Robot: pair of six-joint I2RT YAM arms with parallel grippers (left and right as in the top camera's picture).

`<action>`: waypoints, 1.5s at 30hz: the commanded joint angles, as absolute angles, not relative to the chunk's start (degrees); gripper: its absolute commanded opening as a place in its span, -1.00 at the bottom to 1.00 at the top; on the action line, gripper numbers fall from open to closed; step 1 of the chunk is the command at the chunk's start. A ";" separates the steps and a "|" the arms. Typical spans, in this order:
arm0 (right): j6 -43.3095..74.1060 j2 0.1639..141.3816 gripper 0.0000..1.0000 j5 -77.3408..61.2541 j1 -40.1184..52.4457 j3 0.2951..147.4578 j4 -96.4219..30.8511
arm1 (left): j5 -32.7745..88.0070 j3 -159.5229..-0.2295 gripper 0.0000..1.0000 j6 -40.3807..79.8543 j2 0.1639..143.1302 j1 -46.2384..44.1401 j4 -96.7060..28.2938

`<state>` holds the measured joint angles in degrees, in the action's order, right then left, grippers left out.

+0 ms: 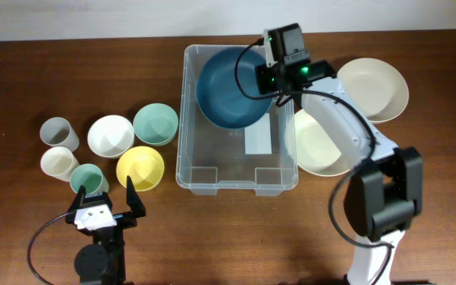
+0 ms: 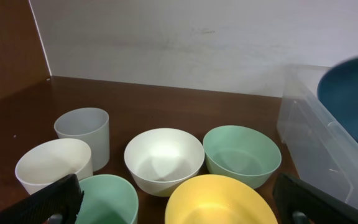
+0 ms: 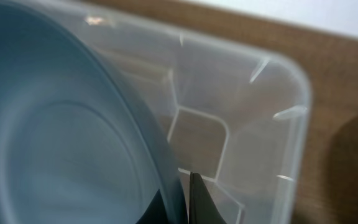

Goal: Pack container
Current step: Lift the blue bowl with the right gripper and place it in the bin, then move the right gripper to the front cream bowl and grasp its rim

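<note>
Dark wood table (image 1: 22, 63), white wall (image 2: 166, 37), clear container (image 1: 212, 154), right jaws pinching blue bowl (image 1: 228, 79), left jaws wide.

even, soft light; glare on the container (image 3: 253, 93) rim; right wrist view blurred up close

Overhead straight down; wrist views low, close; all share container (image 1: 220, 154).

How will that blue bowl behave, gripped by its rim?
Likely stiff: the blue bowl holds its shape pinched at one edge by the right gripper. Its smooth wall may slip; held off-centre, it could swing inside the container.
</note>
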<state>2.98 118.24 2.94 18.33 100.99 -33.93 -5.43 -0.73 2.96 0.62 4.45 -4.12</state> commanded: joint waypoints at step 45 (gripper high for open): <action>-1.74 103.96 0.10 -7.35 -14.26 103.66 -71.99 | -5.82 -0.51 0.99 2.28 0.34 4.16 -4.14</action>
<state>0.27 103.88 -3.20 -12.67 107.28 -72.05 -5.43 -0.73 2.96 0.62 4.45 -4.12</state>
